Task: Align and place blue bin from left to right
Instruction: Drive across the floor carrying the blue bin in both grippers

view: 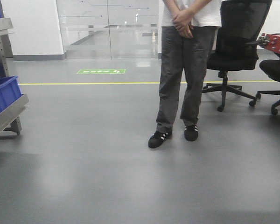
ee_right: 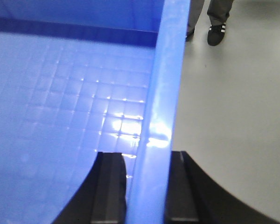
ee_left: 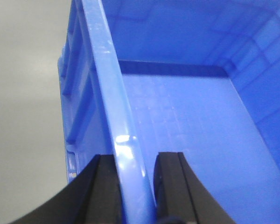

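Two claws, one blue bin (ee_left: pixel 186 107): your left claw (ee_left: pixel 135 161) is clamped on its left wall rim and your right claw (ee_right: pixel 146 156) on its right wall rim, with grey floor outside each. A second bin (view: pixel 2 95) sits on the metal rack (view: pixel 11 114) shelf, far left. One person (view: pixel 182 70) stands mid-floor, ahead of you. Two office chairs (view: pixel 235 42) are behind him at right.

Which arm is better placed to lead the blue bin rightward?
Probably right: the right gripper clamps the blue bin's right wall, with floor beyond; the left gripper grips the opposite wall.
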